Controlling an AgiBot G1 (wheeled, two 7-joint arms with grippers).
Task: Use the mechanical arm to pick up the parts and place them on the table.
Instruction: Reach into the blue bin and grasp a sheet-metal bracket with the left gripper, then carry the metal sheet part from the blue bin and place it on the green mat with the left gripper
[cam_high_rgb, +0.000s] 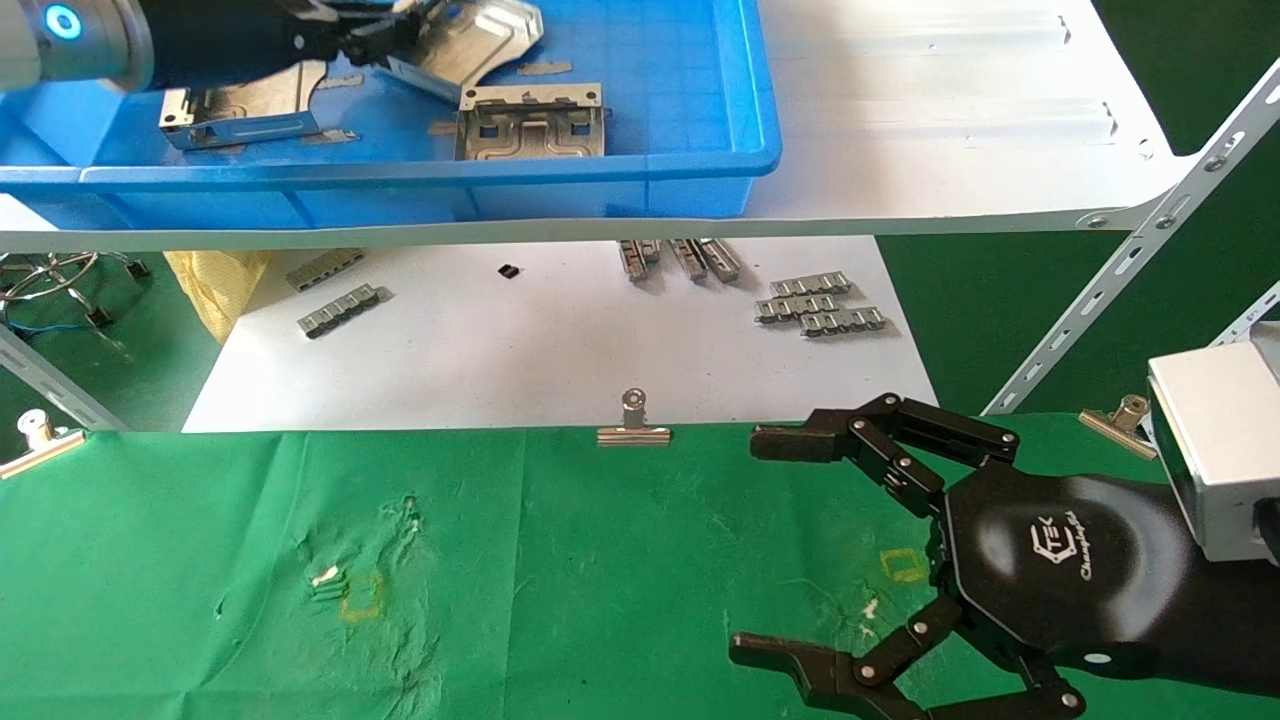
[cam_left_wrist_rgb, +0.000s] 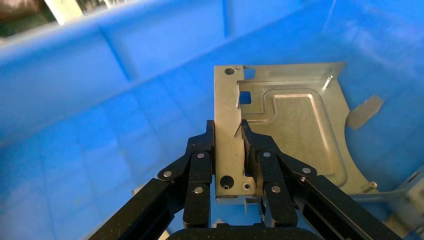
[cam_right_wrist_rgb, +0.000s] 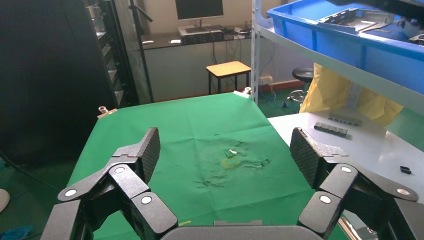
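Note:
My left gripper (cam_high_rgb: 395, 40) is inside the blue bin at the top left, shut on the edge of a silvery embossed part (cam_high_rgb: 485, 35). In the left wrist view its fingers (cam_left_wrist_rgb: 229, 147) pinch the flat edge strip of that part (cam_left_wrist_rgb: 295, 125), which is tilted over the bin floor. Two more parts lie in the bin, one at the middle (cam_high_rgb: 532, 125) and one on the left (cam_high_rgb: 245, 110). My right gripper (cam_high_rgb: 760, 545) is open and empty above the right of the green table (cam_high_rgb: 550, 580). It also shows open in the right wrist view (cam_right_wrist_rgb: 225, 150).
The blue bin (cam_high_rgb: 700, 170) stands on a white shelf board (cam_high_rgb: 950, 100). Below it a white sheet (cam_high_rgb: 550, 350) carries small ridged grey strips (cam_high_rgb: 820, 305). Binder clips (cam_high_rgb: 633, 425) sit on the cloth's far edge. A slanted shelf brace (cam_high_rgb: 1130, 260) stands at the right.

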